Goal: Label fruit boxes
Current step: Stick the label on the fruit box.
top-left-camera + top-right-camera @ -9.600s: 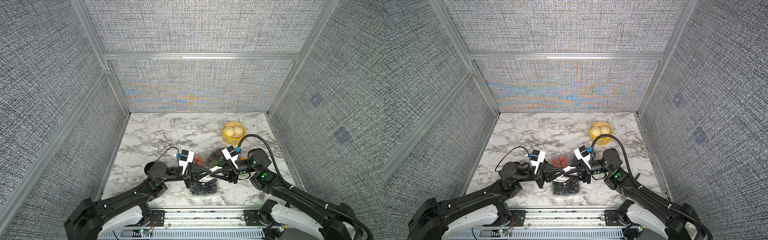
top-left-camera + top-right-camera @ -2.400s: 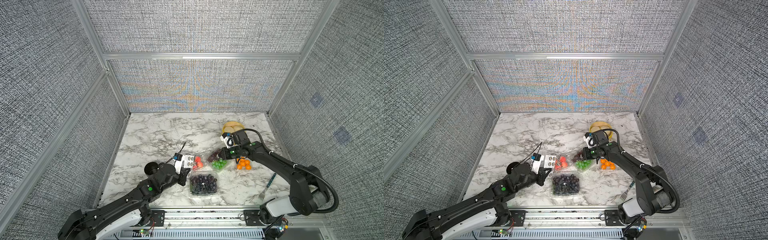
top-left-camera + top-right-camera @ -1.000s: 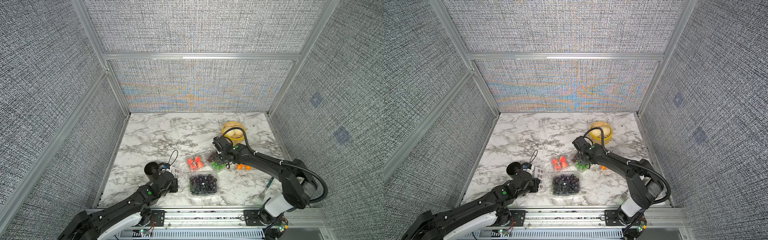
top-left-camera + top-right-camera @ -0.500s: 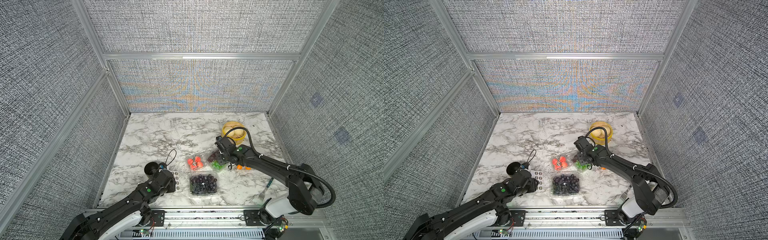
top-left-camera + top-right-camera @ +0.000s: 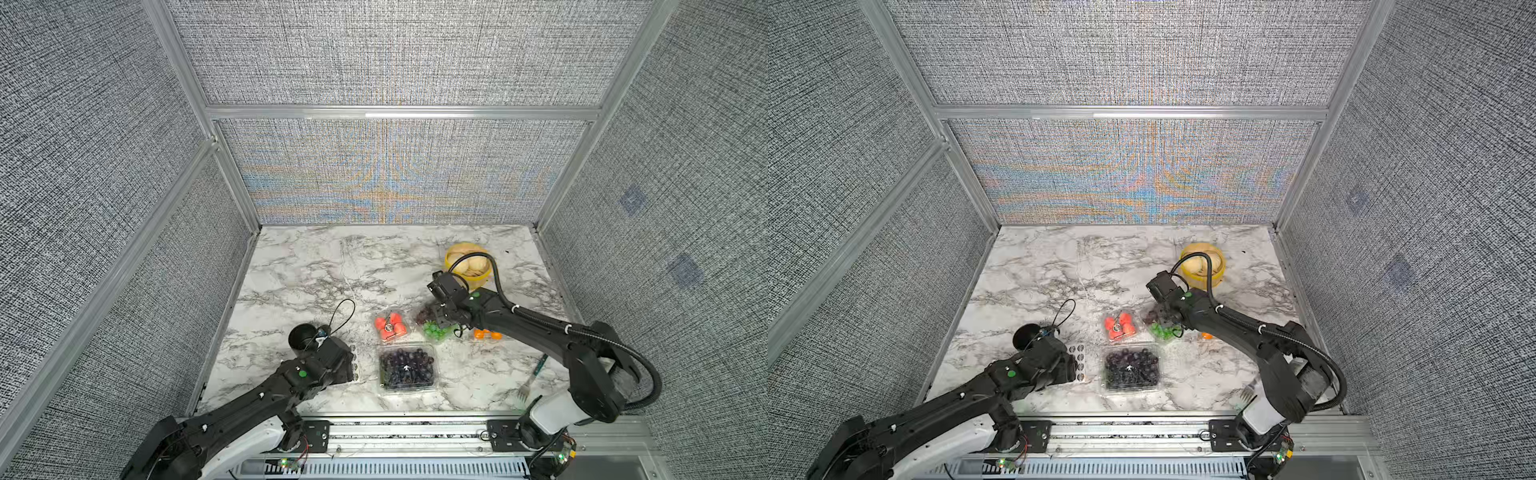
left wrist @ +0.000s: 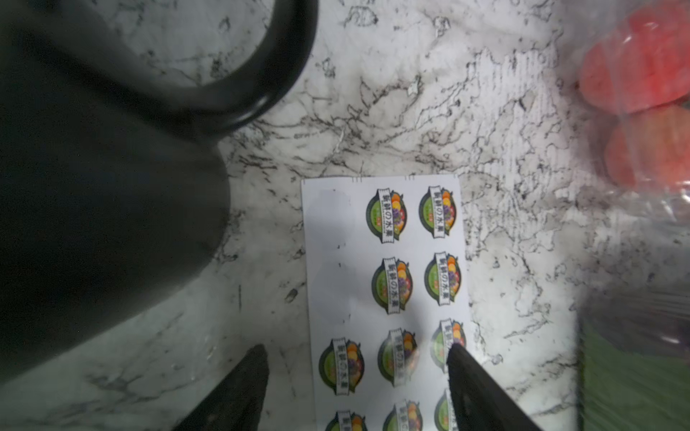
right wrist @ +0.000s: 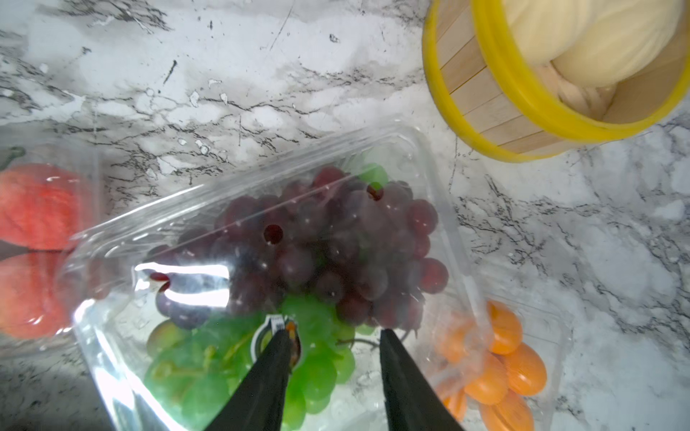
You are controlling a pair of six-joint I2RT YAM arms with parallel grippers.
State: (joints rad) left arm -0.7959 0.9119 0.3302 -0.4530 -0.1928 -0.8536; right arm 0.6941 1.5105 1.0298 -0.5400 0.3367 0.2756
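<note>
Grape box point(image 7: 269, 261): light, thin, slippery, dents easily; press gently on its flat lid. Right pincer point(image 7: 332, 336) apart, sticker point(image 7: 274, 336) on one finger; left pincer point(image 6: 356, 352) apart over sheet point(image 6: 384, 283).

Grey woven fabric panels point(image 5: 374, 50) close in the scene on three sides, filling the upper half and both edges of both top views. Silver aluminium rails point(image 5: 399, 112) frame them: one horizontal bar crosses the back wall in the upper middle, and slanted posts run down from the upper corners. The lower back panel point(image 5: 1133, 183) shows rainbow-coloured ripple patterns. A white marble-patterned tabletop point(image 5: 316, 266) with grey veins fills the lower centre. Along the bottom edge runs a metal mounting rail point(image 5: 407, 432). Lighting is even and bright, with soft shadows.
</note>
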